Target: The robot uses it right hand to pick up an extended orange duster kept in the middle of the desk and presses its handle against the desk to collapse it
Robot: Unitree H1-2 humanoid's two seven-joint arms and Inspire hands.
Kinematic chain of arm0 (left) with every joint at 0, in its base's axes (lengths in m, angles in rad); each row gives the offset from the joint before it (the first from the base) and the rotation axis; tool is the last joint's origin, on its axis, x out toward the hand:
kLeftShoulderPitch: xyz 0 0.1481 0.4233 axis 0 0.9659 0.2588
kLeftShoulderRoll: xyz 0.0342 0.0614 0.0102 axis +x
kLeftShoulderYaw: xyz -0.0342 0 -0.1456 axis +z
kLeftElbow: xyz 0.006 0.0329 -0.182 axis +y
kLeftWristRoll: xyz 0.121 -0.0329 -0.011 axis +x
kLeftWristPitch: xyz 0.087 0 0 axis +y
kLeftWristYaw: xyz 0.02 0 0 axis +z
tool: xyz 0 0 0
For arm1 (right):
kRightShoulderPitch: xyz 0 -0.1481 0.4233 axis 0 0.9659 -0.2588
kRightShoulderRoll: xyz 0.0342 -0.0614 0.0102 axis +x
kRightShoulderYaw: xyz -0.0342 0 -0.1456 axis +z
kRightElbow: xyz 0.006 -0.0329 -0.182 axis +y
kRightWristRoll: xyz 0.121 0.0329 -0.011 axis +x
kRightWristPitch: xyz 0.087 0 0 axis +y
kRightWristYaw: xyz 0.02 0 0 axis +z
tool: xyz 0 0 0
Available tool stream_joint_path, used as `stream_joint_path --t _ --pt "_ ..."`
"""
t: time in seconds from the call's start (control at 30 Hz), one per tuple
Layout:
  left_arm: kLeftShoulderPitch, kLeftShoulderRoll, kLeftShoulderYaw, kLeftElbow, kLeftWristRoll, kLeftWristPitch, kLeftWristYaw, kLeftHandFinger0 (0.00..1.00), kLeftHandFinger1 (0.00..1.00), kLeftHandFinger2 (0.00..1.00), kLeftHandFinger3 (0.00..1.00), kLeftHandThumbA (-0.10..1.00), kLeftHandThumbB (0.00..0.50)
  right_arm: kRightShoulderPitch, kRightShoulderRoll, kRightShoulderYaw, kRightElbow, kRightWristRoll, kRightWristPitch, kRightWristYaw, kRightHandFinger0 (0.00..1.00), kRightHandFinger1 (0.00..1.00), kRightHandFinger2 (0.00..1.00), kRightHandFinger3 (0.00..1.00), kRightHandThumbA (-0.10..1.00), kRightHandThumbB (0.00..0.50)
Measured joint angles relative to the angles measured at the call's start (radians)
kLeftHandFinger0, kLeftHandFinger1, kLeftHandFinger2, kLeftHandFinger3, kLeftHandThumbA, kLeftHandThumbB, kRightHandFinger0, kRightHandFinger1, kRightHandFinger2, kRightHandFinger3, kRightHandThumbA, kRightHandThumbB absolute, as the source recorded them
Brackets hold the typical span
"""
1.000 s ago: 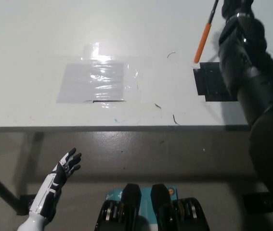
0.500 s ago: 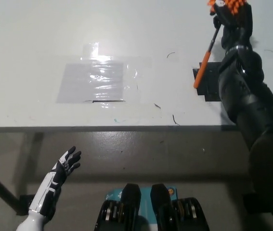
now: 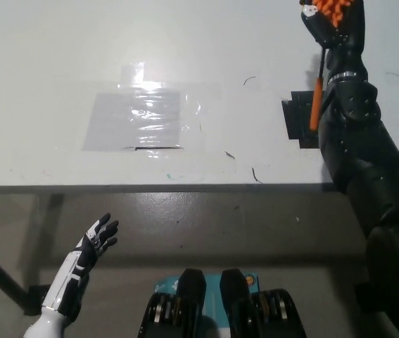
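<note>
- Right now I have the right hand [image 3: 331,27] closed around the duster [image 3: 317,98], gripping it near the orange head, with the fluffy orange fibres poking out at the top of the hand.
- Below the hand the thin dark rod runs into the orange handle, which hangs close to upright; its lower end sits over a black patch [image 3: 299,121] on the desk [image 3: 58,56], just beside my forearm.
- I can't tell whether the handle tip is touching the desk or hovering just above it; the steep view hides that gap.
- My main worry is the angle: if I push down while the handle leans at all, I judge the tip will skid across the smooth desk instead of telescoping in.
- Second worry is the grip: I'm holding near the soft head, so under load the rod may slide through the hand, or the thin section may bow rather than collapse.
- My arm hides part of the handle, so I could miss a slip until it has already gone.
- Farther out, a taped clear sheet [image 3: 143,118] lies well apart from the hand and shouldn't interfere.
- My left hand [image 3: 95,242] rests low, below the desk edge, fingers spread, holding nothing.
</note>
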Motion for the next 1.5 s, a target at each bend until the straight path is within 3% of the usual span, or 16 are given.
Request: stream_joint_path --t 0.23,0.5,0.77,0.87,0.93,0.97,1.03,1.1,1.13,1.27,1.3,1.33,1.37,1.4,1.5 --pt "0.000 0.000 0.000 -0.001 0.000 0.000 0.000 1.00 1.00 1.00 1.00 1.00 0.364 0.003 0.000 0.048 -0.100 -0.047 -0.001 -0.081 0.00 0.00 0.13 0.03 -0.10 0.114" --pt "0.000 0.000 0.000 -0.001 0.000 0.000 0.000 1.00 1.00 1.00 1.00 1.00 0.371 0.005 0.000 0.072 -0.134 -0.068 -0.002 -0.127 0.00 0.00 0.14 0.08 -0.10 0.079" --pt "0.000 0.000 0.001 -0.001 0.000 0.000 0.000 1.00 1.00 1.00 1.00 1.00 0.375 0.009 0.000 0.090 -0.082 -0.074 -0.003 -0.169 0.00 0.00 0.10 0.04 -0.10 0.083" --pt "0.000 0.000 0.002 -0.001 0.000 0.000 0.000 1.00 1.00 1.00 1.00 1.00 0.378 0.018 0.003 0.077 -0.039 -0.065 -0.004 -0.170 0.00 0.00 0.04 0.12 -0.10 0.073" --pt "0.000 0.000 0.002 -0.001 0.000 0.000 0.000 1.00 1.00 1.00 1.00 1.00 0.379 0.032 0.009 0.061 0.001 -0.060 -0.004 -0.170 0.00 0.00 0.03 0.12 -0.10 0.074" --pt "0.000 0.000 0.003 -0.001 0.000 0.000 0.000 1.00 1.00 1.00 1.00 1.00 0.378 0.042 0.013 0.056 0.012 -0.058 -0.005 -0.170 0.00 0.00 0.04 0.15 -0.10 0.073" --pt "0.000 0.000 0.003 -0.001 0.000 0.000 0.000 1.00 1.00 1.00 1.00 1.00 0.370 0.050 0.019 0.035 0.038 -0.050 -0.016 -0.168 0.00 0.00 0.18 0.33 -0.08 0.090" --pt "0.000 0.000 0.004 -0.001 0.000 0.000 0.000 1.00 1.00 1.00 1.00 1.00 0.370 0.047 0.025 0.001 0.076 -0.036 -0.030 -0.166 0.00 0.01 0.23 0.38 -0.08 0.093" --pt "0.000 0.000 0.004 -0.001 0.000 0.000 0.000 1.00 1.00 1.00 1.00 1.00 0.373 0.047 0.029 -0.010 0.095 -0.032 -0.037 -0.167 0.00 0.02 0.26 0.40 -0.10 0.064" --pt "0.000 0.000 0.006 -0.001 0.000 0.000 0.000 1.00 1.00 1.00 1.00 1.00 0.378 0.059 0.036 -0.034 0.185 -0.019 -0.049 -0.167 0.00 0.06 0.34 0.40 -0.10 0.057" --pt "0.000 0.000 0.007 -0.002 0.000 0.000 0.000 1.00 1.00 1.00 1.00 1.00 0.378 0.071 0.038 -0.040 0.203 -0.018 -0.052 -0.166 0.00 0.02 0.30 0.34 -0.10 0.051" --pt "0.001 0.000 0.008 -0.002 0.000 0.000 0.000 1.00 1.00 1.00 1.00 1.00 0.379 0.080 0.039 -0.043 0.211 -0.017 -0.056 -0.166 0.00 0.10 0.39 0.43 -0.02 0.068" --pt "0.001 0.000 0.009 -0.002 0.000 0.000 0.000 1.00 1.00 1.00 1.00 1.00 0.379 0.084 0.039 -0.046 0.218 -0.017 -0.062 -0.165 0.00 0.13 0.41 0.45 0.00 0.064" --pt "0.000 0.000 0.009 -0.002 0.000 0.000 0.000 1.00 1.00 1.00 1.00 1.00 0.373 0.083 0.039 -0.050 0.228 -0.017 -0.065 -0.165 0.02 0.15 0.41 0.41 -0.04 0.087" --pt "-0.005 0.000 0.009 -0.001 0.000 0.000 0.000 1.00 1.00 1.00 1.00 1.00 0.368 0.084 0.038 -0.050 0.243 -0.018 -0.066 -0.168 0.00 0.10 0.34 0.26 -0.01 0.110"
